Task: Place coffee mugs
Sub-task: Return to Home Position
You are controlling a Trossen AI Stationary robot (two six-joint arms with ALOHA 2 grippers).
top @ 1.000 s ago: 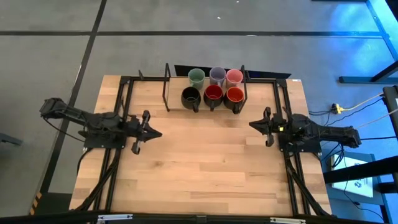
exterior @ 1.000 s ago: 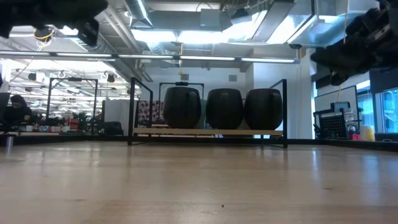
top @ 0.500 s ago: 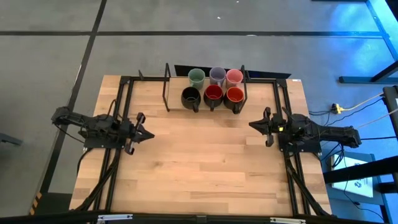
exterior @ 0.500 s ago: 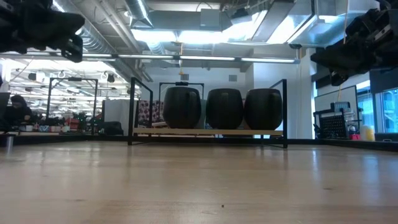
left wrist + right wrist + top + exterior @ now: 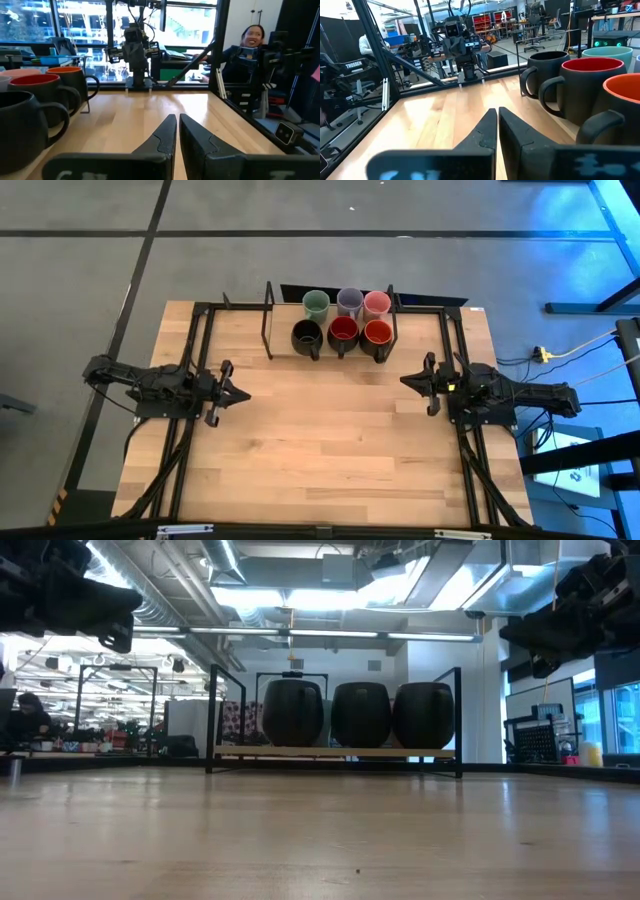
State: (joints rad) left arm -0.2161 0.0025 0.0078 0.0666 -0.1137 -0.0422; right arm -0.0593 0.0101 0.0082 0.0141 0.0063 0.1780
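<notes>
Since the coffee mugs [image 5: 342,320] stand grouped at 12 o'clock, I read left gripper [image 5: 240,392] and right gripper [image 5: 405,381] clenched empty, right nearer.

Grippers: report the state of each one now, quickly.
Left gripper: shut, holding nothing.
Right gripper: shut, holding nothing.

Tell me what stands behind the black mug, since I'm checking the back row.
In the high view, the pale green mug stands behind the black mug, in the rack's back row. In the low view the front mugs cover it.
</notes>
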